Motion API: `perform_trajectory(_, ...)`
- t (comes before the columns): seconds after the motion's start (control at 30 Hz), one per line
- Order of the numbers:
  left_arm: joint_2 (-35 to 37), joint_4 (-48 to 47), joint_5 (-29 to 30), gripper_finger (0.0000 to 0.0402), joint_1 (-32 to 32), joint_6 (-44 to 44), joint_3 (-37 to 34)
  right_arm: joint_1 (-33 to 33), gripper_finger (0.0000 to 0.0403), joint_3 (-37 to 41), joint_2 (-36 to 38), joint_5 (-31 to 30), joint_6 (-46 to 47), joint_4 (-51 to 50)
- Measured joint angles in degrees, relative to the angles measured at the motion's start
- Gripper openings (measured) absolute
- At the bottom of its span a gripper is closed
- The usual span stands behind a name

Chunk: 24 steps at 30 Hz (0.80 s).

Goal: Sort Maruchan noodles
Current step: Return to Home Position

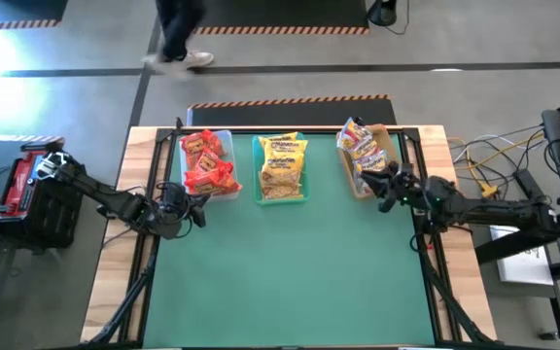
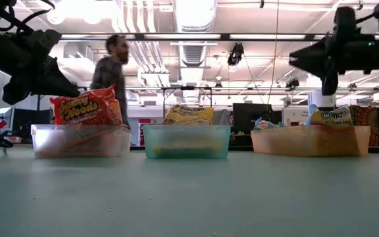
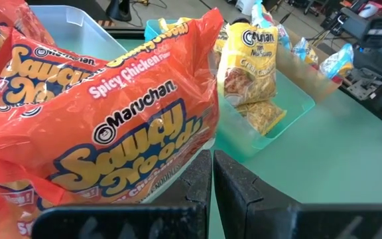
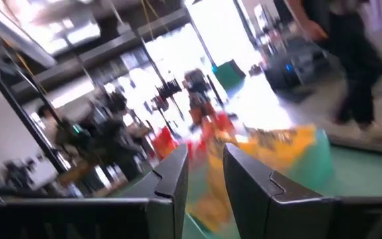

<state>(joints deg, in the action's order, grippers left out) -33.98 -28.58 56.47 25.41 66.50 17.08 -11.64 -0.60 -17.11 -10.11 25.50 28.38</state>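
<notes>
**Green worktop (image 1: pixel 290 282), noodles binned**

Crinkly red-orange noodle packets (image 1: pixel 207 162) lay in the clear plastic bin (image 1: pixel 229 138), yellow packets (image 1: pixel 282 167) in the teal bin (image 1: pixel 280 201), and yellow-pink packets (image 1: pixel 361 151) in the tan bin (image 1: pixel 387 136). Left fingers (image 3: pixel 194 182) sat together beside the clear bin. Right fingers (image 4: pixel 174 176) stood slightly apart, empty, near the tan bin.

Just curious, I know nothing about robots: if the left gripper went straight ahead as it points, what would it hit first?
Probably the red-orange noodle packet in the clear bin: it fills the left wrist view just beyond the left gripper. The gap is unclear.
</notes>
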Motion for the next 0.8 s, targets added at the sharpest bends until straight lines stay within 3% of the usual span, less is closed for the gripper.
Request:
perform_trajectory(0.17, 0.00, -0.45, 0.00, 0.0000, 0.00, 0.00, 0.00, 0.00, 0.0084, 0.02, 8.78, -0.02, 0.00, -0.35)
perform_trajectory(0.43, 0.00, -0.59, 0.00, 0.0000, 0.00, 0.00, 0.00, 0.00, 0.0084, 0.04, 16.94, -0.16, 0.00, -0.53)
perform_trajectory(0.8, 0.04, -0.74, 0.00, 0.0000, 0.02, 0.00, 0.02, -0.01, 0.0084, 0.02, 16.18, -0.39, 0.00, -0.24)
